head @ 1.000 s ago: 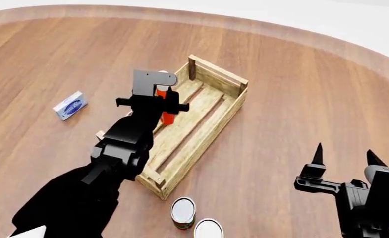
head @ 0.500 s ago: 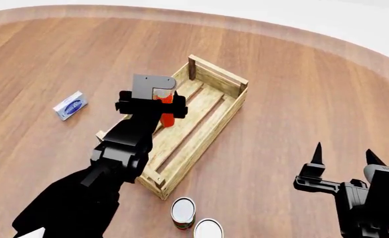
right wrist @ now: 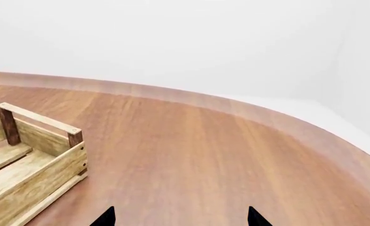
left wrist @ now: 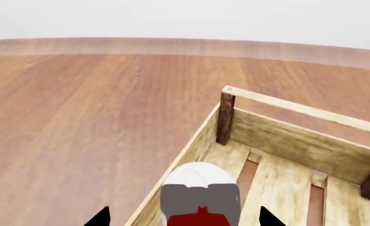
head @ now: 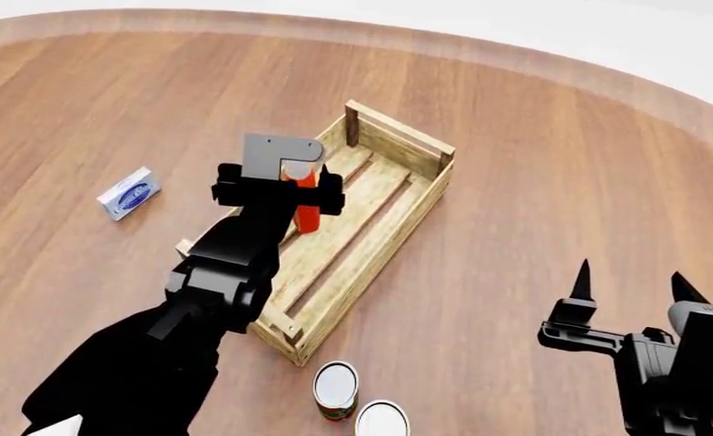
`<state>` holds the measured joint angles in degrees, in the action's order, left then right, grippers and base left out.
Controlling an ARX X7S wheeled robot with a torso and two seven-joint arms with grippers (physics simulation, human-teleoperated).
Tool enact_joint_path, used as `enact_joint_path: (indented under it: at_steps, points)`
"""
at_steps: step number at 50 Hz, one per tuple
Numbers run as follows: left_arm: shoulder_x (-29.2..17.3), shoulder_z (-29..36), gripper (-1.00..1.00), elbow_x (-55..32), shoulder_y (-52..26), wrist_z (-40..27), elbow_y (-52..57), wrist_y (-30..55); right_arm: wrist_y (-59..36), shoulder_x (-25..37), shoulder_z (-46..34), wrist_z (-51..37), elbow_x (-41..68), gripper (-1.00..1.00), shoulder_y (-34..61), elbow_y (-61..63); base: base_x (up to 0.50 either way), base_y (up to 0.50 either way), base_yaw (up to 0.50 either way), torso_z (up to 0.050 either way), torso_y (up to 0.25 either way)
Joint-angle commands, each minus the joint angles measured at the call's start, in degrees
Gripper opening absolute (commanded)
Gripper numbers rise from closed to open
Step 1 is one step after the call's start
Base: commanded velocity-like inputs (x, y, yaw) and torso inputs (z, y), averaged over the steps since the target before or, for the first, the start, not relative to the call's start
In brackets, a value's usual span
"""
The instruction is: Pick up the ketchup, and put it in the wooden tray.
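Left gripper [head: 298,186] is open around the ketchup [head: 308,207], its jaws set either side of the bottle just under the white cap. In the left wrist view the cap [left wrist: 201,178] sits between the 2 dark fingertips [left wrist: 100,217], clear of both, with red body showing directly below it.

Ketchup position: upright, long axis vertical, standing released in the wooden tray [head: 399,222]. In the head view the bottle's lower end sits inside the tray outline, close to the left long wall, toward the far end. The wrist view agrees: the cap lies just inside that wall [left wrist: 191,155], with slats [left wrist: 279,183] beyond it. The base rests on the slats.

Key relation, as judged: the tray floor lies straight below the bottle, so what remains is only to withdraw the open gripper. Risk: the near wall is close, and a tilt could catch it.

Right gripper [head: 630,289] is spread open and empty, well apart from the tray, low on the right side. The left arm is the only one engaged.
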<state>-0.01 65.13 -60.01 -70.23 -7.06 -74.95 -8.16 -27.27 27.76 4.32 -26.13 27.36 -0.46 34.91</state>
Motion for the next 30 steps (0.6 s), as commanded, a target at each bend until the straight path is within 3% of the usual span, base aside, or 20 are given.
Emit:
enact_joint_path:
  at_steps: [1,26,30]
  points:
    - [0.0,0.3,1.00,-0.2,-0.2,0.2,0.0,-0.2,0.4,0.0,-0.1,-0.1,-0.1,1.00,0.0,-0.1,0.00,0.00,0.00,0.000,0.000]
    - [-0.4,-14.5,1.00,14.7,2.1,3.4,0.4,1.5,2.4,0.1,-0.3,0.8,-0.3,1.00,-0.2,-0.6,0.00,0.00,0.00,-0.014,0.181]
    - [-3.8,-14.3,1.00,13.8,3.8,0.6,9.7,5.2,2.7,0.1,-0.3,0.9,-0.3,1.00,-0.3,-0.6,0.00,0.00,0.00,-0.015,0.190]
